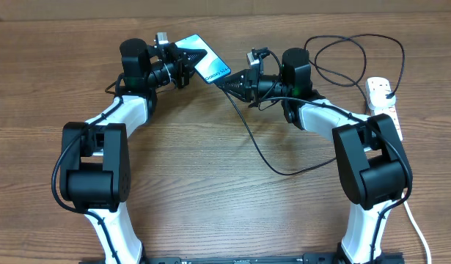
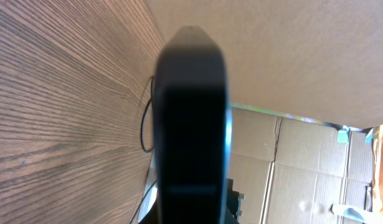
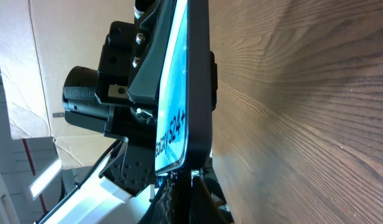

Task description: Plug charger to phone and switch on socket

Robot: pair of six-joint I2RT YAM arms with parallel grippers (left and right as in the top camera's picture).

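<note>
From above, the left claw [image 1: 190, 60] is clenched on the phone [image 1: 208, 64] and holds it up over the table [image 1: 210, 213], with the blue screen showing. The right claw [image 1: 231, 79] is pinched on the tip end of the charger [image 1: 262, 150], right at the phone's low corner. The thin black wire loops across the wood to the socket [image 1: 381, 103] at the far right. Its black plug looks to be in there.

The left wrist view shows the phone [image 2: 191, 124], dark and edge-on, very close. A bit of the charger [image 2: 143, 124] lies on the wood behind.

In the right wrist view, the phone [image 3: 174, 93] stands on its side, its screen glowing, and its bottom end comes just above the right claw's dark fingers [image 3: 200, 202]. I cannot see the tip itself.

I think the step is to push the tip into the phone's little hole. To do it well, line the tip up straight with the hole, hold the phone steady, and push gently. If the tip is tilted, it will slip off the edge. The switch comes after.
</note>
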